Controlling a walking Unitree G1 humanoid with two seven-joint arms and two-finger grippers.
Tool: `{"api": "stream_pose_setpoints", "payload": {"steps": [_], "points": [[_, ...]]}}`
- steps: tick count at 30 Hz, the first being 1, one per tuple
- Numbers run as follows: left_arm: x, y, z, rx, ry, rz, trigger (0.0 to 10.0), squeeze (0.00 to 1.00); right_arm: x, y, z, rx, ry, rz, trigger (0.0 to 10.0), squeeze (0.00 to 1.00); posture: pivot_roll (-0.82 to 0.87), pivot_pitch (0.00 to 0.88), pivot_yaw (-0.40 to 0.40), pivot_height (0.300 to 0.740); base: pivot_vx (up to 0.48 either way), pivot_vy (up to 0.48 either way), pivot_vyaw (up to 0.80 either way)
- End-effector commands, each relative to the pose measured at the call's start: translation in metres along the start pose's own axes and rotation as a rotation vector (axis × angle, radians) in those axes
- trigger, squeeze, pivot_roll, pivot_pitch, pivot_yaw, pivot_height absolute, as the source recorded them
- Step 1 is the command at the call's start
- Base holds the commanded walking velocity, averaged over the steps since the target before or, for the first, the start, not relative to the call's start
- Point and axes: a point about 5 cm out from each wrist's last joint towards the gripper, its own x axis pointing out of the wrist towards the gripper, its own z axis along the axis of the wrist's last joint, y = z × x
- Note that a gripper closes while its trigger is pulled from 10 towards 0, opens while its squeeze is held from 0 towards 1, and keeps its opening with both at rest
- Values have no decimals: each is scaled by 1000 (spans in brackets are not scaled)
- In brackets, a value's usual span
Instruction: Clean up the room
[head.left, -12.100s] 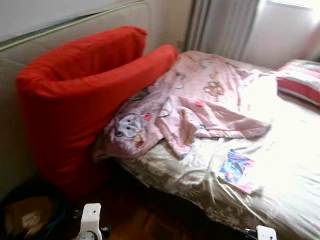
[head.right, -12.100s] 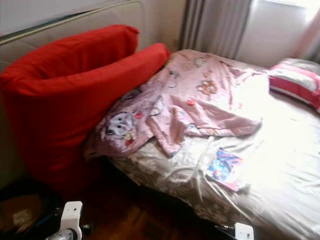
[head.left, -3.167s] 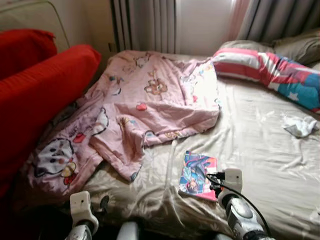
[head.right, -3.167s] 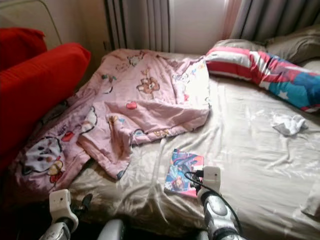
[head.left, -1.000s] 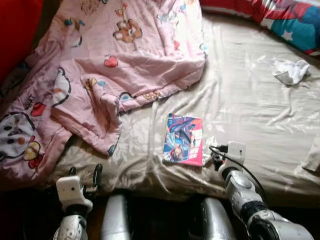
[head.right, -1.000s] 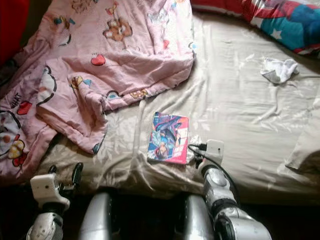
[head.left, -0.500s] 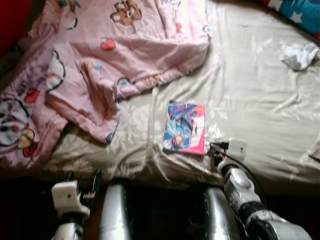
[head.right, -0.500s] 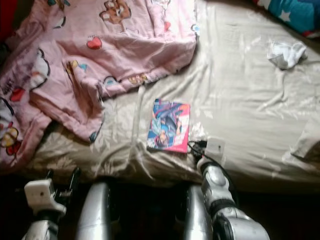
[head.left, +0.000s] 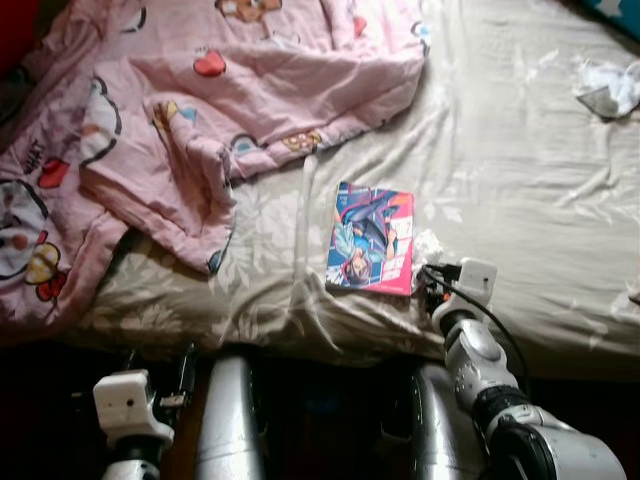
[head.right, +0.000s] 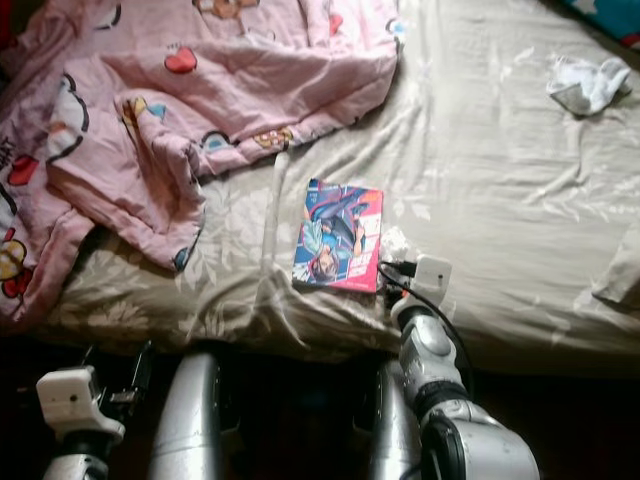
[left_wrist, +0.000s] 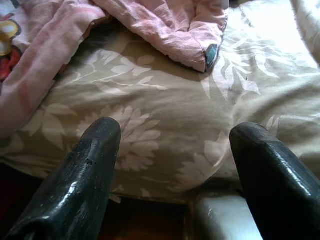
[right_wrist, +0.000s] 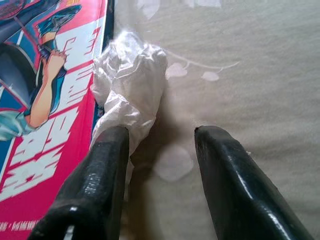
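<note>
A colourful comic book (head.left: 370, 240) lies flat near the front edge of the beige bed sheet (head.left: 520, 160). A crumpled white tissue (right_wrist: 130, 80) sits against the book's right edge. My right gripper (right_wrist: 160, 142) is open just short of that tissue, low over the sheet. One of its fingers (right_wrist: 102, 165) touches the tissue's near end and rests beside the book (right_wrist: 45, 100). My left gripper (left_wrist: 175, 135) is open below the mattress edge, pointing at the sheet under a fold of the pink cartoon blanket (head.left: 200, 100).
A small white cloth (head.left: 605, 85) lies at the far right of the bed. The pink blanket (left_wrist: 165, 25) covers the bed's left half and hangs over its left edge. My silver legs (head.left: 230, 420) stand against the mattress front, over dark floor.
The view has tilted slightly lower over the bed's front edge. My right gripper has stayed beside the book and tissue. The left arm has sunk a little.
</note>
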Motion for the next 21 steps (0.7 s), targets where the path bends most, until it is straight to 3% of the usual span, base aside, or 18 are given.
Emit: {"api": "stream_pose_setpoints", "payload": {"steps": [1, 7, 8, 9, 10, 21], "points": [[-9, 3, -5, 5, 42, 15, 10000, 0, -4, -5, -11, 25, 48, -30, 10000, 0, 251, 430, 1, 572, 0, 0, 0], [-15, 3, -1, 6, 53, 19, 10000, 0, -5, -7, -19, 16, 114, -48, 10000, 0, 260, 440, -1, 572, 0, 0, 0], [-16, 2, -1, 6, 53, 19, 10000, 0, -6, -6, -20, 19, 118, -41, 5882, 0, 260, 441, -2, 572, 0, 0, 0], [-16, 2, -1, 6, 53, 19, 10000, 0, -6, -6, -20, 19, 118, -41, 5882, 0, 260, 441, -2, 572, 0, 0, 0], [-16, 2, -1, 5, 54, 19, 10000, 0, -6, -5, -21, 31, 119, -27, 0, 0, 259, 442, -3, 572, 0, 0, 0], [-16, 0, 0, 3, 62, 19, 10000, 0, -5, 3, -20, 79, 89, 40, 0, 0, 251, 440, -8, 572, 0, 0, 0]]}}
